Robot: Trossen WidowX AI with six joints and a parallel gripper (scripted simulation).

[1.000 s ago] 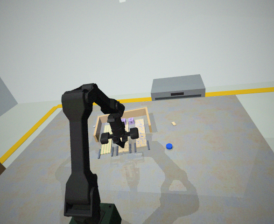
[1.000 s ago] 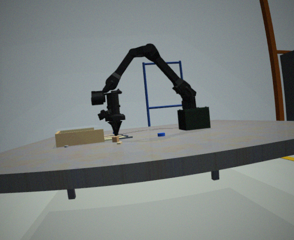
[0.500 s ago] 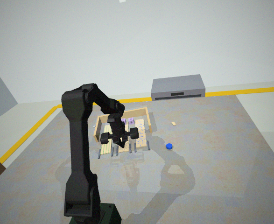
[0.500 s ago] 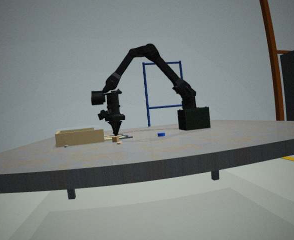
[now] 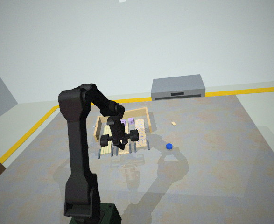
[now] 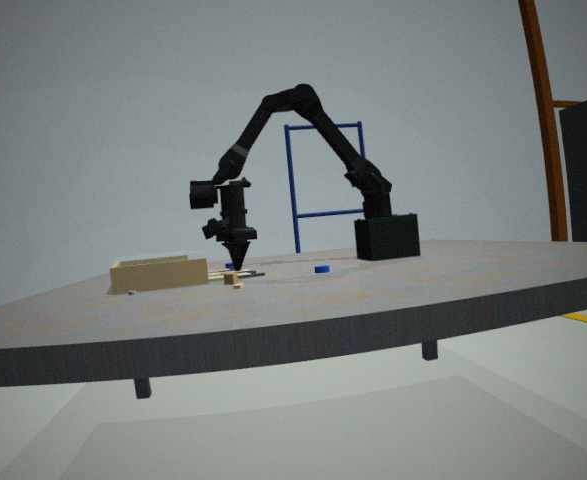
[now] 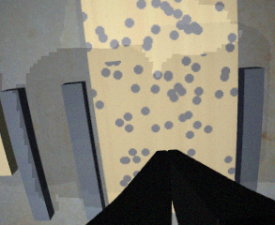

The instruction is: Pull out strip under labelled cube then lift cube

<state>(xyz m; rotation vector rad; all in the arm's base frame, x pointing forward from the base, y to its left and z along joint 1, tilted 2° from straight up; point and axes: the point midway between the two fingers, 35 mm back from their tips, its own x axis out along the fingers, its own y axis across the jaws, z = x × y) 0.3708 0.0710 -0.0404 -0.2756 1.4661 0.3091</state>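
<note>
A low wooden tray (image 5: 147, 115) (image 6: 153, 276), open at the front, holds three strips side by side: a green-striped one (image 5: 106, 138) on the left, a tan grey-dotted one (image 5: 124, 150) (image 7: 162, 88) in the middle, and a blue-speckled one (image 5: 140, 133) on the right. Two purple cubes (image 5: 123, 122) (image 5: 131, 120) stand at the rear ends of the strips. I cannot read which one is labelled. My gripper (image 5: 120, 145) (image 6: 237, 267) (image 7: 166, 160) is shut, points straight down and has its tip on or just above the front part of the middle strip.
Grey guide rails (image 5: 99, 153) (image 5: 148, 145) (image 7: 81, 138) (image 7: 250, 126) flank the strips' front ends. A blue disc (image 5: 169, 146) (image 6: 322, 268) and a small tan block (image 5: 173, 123) (image 6: 229, 279) lie right of the tray. A grey box (image 5: 178, 87) stands at the table's back edge.
</note>
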